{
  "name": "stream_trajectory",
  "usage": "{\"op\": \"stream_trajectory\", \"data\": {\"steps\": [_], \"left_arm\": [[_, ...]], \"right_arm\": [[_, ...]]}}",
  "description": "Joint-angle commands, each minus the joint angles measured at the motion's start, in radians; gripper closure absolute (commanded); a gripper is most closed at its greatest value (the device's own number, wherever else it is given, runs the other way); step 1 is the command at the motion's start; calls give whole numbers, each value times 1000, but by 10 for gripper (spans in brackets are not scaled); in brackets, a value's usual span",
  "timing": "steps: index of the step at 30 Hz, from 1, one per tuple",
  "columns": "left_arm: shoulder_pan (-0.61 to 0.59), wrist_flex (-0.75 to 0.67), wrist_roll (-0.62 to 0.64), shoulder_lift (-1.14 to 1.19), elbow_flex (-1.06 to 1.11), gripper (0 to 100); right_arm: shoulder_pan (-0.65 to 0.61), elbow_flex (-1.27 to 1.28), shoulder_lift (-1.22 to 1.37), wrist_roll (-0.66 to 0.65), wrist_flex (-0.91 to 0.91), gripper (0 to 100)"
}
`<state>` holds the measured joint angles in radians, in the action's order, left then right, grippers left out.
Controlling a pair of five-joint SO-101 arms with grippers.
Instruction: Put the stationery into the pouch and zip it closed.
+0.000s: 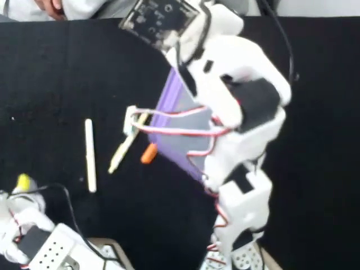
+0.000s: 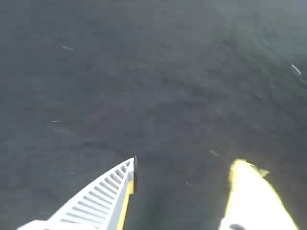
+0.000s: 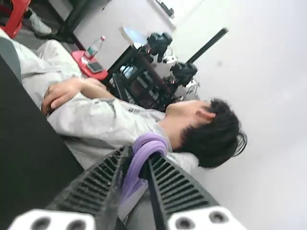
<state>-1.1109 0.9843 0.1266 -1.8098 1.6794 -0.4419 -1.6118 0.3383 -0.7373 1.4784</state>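
The purple pouch [image 1: 179,140] hangs tilted above the black table [image 1: 62,73], partly hidden by my white right arm. In the right wrist view the right gripper [image 3: 136,165] is shut on a folded purple edge of the pouch [image 3: 146,143] between its black ribbed fingers. On the table to the pouch's left lie a white pen [image 1: 90,155], a pale yellow pen [image 1: 125,146] and a small orange piece [image 1: 148,153]. My left gripper [image 2: 184,170] stands open over bare table at the near left, its yellow fingertip [image 1: 23,181] apart from all the stationery.
Red and white cables [image 1: 180,130] from the right arm drape across the pouch. A wrist camera board [image 1: 157,19] sits at the far edge above the pouch. The left arm's base [image 1: 50,247] fills the near-left corner.
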Motion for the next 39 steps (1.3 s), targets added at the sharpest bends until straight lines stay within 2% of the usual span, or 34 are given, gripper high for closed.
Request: {"op": "stream_trajectory", "data": {"steps": [1, 6, 14, 17, 23, 27, 31, 36, 39], "left_arm": [[147, 14, 6, -9, -58, 645], [329, 21, 11, -9, -194, 673], [911, 15, 192, -9, -392, 682], [1084, 12, 222, -9, -433, 682], [1276, 17, 235, -9, -499, 682], [1380, 15, 232, -9, -542, 682], [1555, 12, 227, -9, -587, 680], [1762, -117, 224, -9, -535, 681], [1842, -172, 144, -9, -484, 682]], "right_arm": [[-28, -16, -84, 9, -29, 988], [-46, -16, -162, 32, 25, 988], [-46, -16, -193, 44, 86, 988], [-46, -16, -186, 44, 95, 988], [-46, -4, -183, 44, 63, 988], [-48, 117, -191, 46, -34, 988], [-83, 191, -193, 126, -97, 988], [-155, 194, -193, 140, -95, 988], [-164, 189, -194, 141, -91, 988]]}}
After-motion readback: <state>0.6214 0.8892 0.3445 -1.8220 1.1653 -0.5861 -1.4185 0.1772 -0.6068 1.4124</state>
